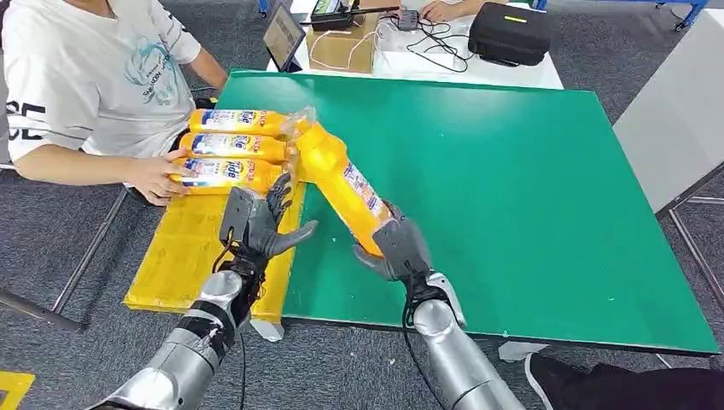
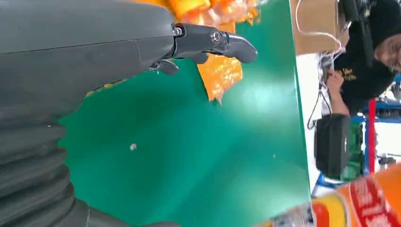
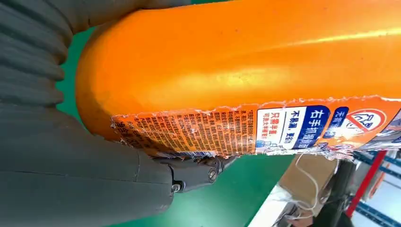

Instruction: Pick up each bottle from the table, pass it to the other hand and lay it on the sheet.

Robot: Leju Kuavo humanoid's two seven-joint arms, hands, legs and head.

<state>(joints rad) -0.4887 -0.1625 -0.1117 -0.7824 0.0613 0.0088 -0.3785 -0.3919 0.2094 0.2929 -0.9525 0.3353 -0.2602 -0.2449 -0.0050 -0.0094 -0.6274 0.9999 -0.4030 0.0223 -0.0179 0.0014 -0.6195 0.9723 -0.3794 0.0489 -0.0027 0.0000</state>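
My right hand (image 1: 398, 248) grips the base of an orange bottle (image 1: 341, 184) that slants up and to the left over the green table (image 1: 512, 171); its worn label (image 3: 246, 130) shows close up in the right wrist view. My left hand (image 1: 256, 224) hovers open beside the bottle's lower half, fingers (image 2: 217, 42) spread, not touching it. Three more orange bottles (image 1: 232, 147) lie side by side on the yellow sheet (image 1: 183, 256) at the table's left edge. A person's hand (image 1: 158, 178) rests on the nearest of them.
A seated person in a white shirt (image 1: 85, 77) is at the left of the sheet. Behind the green table stand a cardboard box (image 1: 341, 43), cables and a black case (image 1: 508, 32) on a white table. Another white surface (image 1: 674, 120) is at the right.
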